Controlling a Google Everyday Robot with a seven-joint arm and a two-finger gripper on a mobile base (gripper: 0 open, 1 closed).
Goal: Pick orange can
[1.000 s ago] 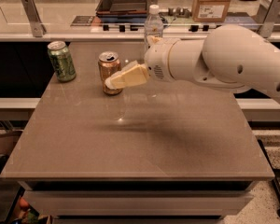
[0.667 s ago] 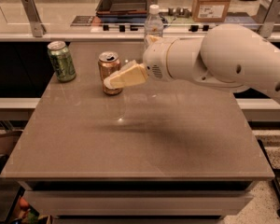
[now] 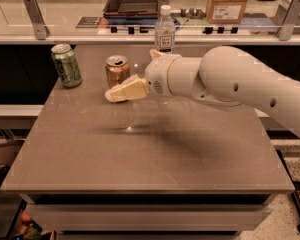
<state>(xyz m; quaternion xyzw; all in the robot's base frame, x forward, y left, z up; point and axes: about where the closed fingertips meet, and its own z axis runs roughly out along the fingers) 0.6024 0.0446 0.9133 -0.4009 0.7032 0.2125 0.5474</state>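
Because the gripper (image 3: 122,91) sits low at the orange can's (image 3: 117,68) 5 o'clock, and it is open and has no hold, a lift would not tip the can toward 9 o'clock, where the green can (image 3: 66,65) stands near. The orange can stands upright at 11 o'clock on the table (image 3: 140,156); a low, shallow hold could let it slip.
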